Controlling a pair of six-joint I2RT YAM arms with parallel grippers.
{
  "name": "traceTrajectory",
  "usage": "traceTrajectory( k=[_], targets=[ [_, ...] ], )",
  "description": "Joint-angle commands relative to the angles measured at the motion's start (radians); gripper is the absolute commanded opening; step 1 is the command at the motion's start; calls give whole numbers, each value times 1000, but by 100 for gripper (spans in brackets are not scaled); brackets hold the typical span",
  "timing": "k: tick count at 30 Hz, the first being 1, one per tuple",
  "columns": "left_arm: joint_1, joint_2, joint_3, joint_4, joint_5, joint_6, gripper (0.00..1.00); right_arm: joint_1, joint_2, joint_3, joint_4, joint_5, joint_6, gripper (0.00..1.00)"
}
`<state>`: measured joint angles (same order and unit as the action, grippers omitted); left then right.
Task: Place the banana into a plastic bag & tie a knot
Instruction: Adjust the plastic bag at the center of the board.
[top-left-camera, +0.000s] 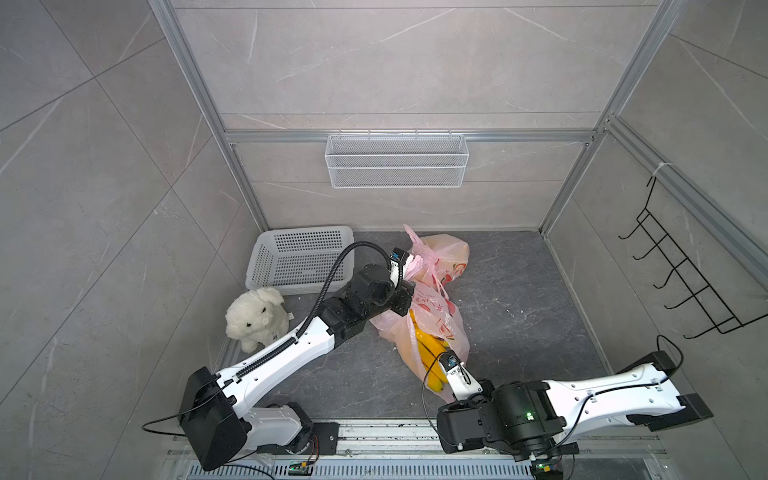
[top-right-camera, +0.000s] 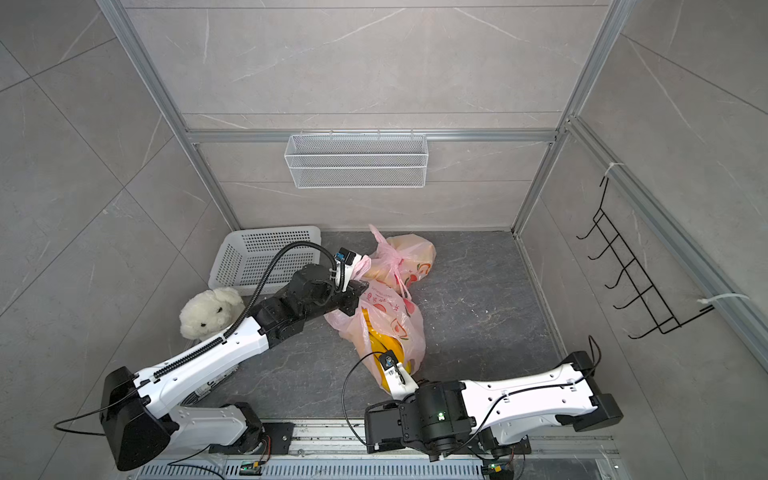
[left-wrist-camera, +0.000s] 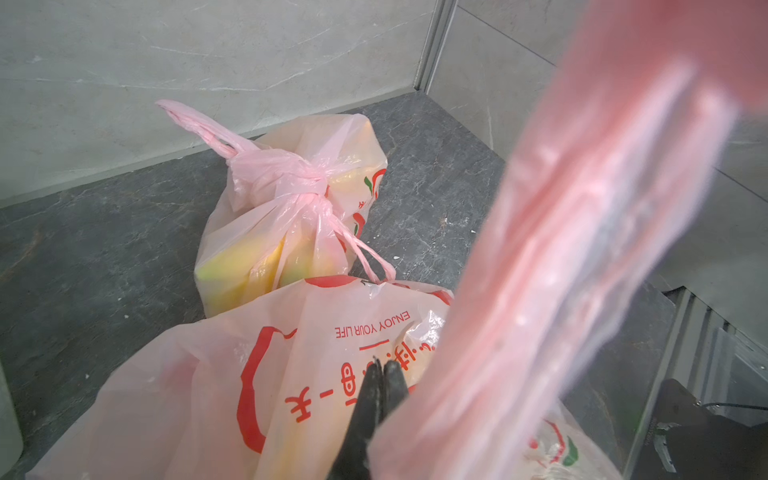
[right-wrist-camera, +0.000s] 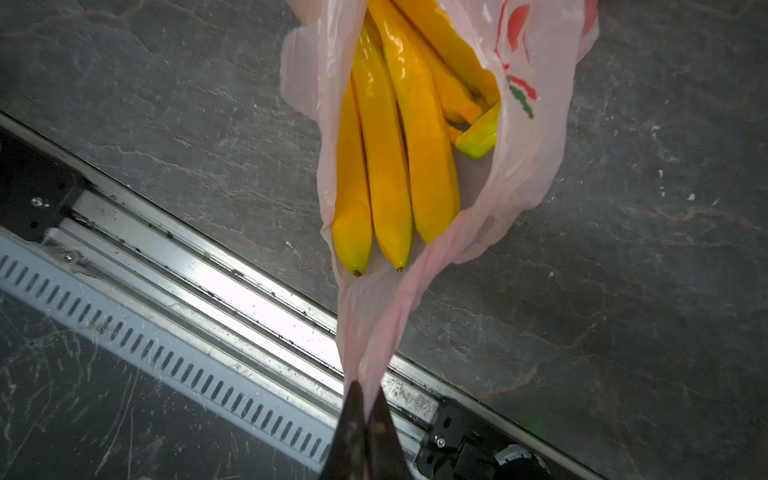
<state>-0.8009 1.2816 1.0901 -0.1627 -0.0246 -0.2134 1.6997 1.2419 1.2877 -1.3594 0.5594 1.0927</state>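
- Both top views: plastic bag (top-left-camera: 436, 311) is lying midway on the table (top-left-camera: 519, 299), banana (top-left-camera: 426, 347) resting inside.
- Left wrist view: left claw (left-wrist-camera: 381, 374) is pointing at it, jaws together.
- Right wrist view: right claw (right-wrist-camera: 365, 399) is clamping its rim.

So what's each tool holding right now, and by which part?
Right tool: the open bag, pinched by its stretched handle. Left tool: shut, near the same bag; whether it grips plastic cannot be told.
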Motion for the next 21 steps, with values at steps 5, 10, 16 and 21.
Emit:
traceTrajectory(
  k=[5,10,16,21],
  targets=[
    [29,-58,109,-118,-90,-56,0,-16,-50,474,-361,294,-171,0],
    [29,-79,166,-132,28,-71,0,-88,-18,689,-270,301,-441,0],
    [21,-52,193,-117,164,-109,0,-441,-4,506,12,-41,-672,0],
    [21,5,202,-154,242,-108,0,-624,66,455,142,-258,-791,0]
  ],
)
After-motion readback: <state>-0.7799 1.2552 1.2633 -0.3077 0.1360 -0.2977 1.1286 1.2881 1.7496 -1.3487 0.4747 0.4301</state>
